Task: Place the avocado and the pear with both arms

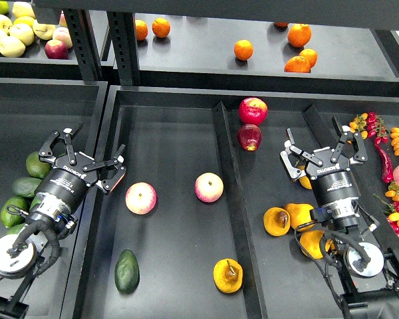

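The dark avocado point(127, 270) lay flat in the middle bin point(166, 133), near the front on the left side. The golden pear point(227, 275) sat in the same bin, near the front on the right side, with its little brown stem showing. The two fruits were well apart, so each one had its own spot. Two pink and yellow apples point(141, 198) sat farther back in that bin and did not touch them. The left end effector point(86, 159) hung over the wall between the left bin and the middle bin. Its fingers were spread wide and it had nothing in it. The paler green avocados point(20, 193) were in the left bin, close under that arm. The right end effector point(322, 151) was up over the right bin point(279, 133), with its fingers spread wide too, and it was empty. More yellow pears point(289, 218) lay beside and under that arm. Two red apples point(252, 123) rested at the back of the right bin. I think the fruits were on the side of the arm that was to pick them up, since the avocado was on the left and the pear on the right. With both fruits down and both end effectors empty, the job had not yet begun.
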`<state>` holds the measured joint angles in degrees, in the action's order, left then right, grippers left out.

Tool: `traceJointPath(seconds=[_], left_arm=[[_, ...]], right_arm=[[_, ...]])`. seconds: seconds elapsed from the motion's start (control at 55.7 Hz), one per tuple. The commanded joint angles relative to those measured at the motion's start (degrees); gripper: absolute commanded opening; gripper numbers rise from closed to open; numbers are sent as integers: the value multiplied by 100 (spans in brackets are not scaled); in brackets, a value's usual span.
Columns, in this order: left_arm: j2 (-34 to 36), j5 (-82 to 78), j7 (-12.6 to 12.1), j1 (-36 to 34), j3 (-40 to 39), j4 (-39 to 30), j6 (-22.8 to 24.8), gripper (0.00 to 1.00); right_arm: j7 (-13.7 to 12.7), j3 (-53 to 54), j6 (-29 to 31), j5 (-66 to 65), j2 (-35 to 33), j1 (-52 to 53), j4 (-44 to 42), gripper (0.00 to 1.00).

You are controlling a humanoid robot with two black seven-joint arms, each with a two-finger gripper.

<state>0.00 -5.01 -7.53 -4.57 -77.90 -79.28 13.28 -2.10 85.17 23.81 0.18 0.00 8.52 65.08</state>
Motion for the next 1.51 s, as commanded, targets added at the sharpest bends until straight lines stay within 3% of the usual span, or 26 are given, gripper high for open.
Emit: traceJointPath(seconds=[0.0,0.359,0.969,1.059,1.203,1.221,1.256,1.436,1.49], left_arm=[[0,-9,-20,0,-6,0,61,100],[0,-18,-117,27,-50,0,579,100],[0,-9,-170,27,-6,0,808,100],[0,-9,-494,-9,-32,0,843,100],[0,-9,-1487,-96,-67,26,852,99],[0,-9,-1801,-184,-67,53,835,99],[0,-9,-1962,-237,-67,70,817,98],[0,44,-2047,-782,117,158,782,94],[289,44,-2047,-992,336,228,782,94]], right_arm=[[0,9,1,0,0,18,-21,100],[-44,-9,10,9,0,27,-153,100],[-53,-9,27,9,0,27,-153,100],[-62,-18,71,9,0,27,-153,100],[-71,-26,80,9,0,35,-127,100],[-71,-18,80,9,0,35,-127,100],[-71,-18,80,9,0,35,-127,100],[-71,0,80,9,0,53,-118,100],[-71,0,80,9,0,53,-118,100]])
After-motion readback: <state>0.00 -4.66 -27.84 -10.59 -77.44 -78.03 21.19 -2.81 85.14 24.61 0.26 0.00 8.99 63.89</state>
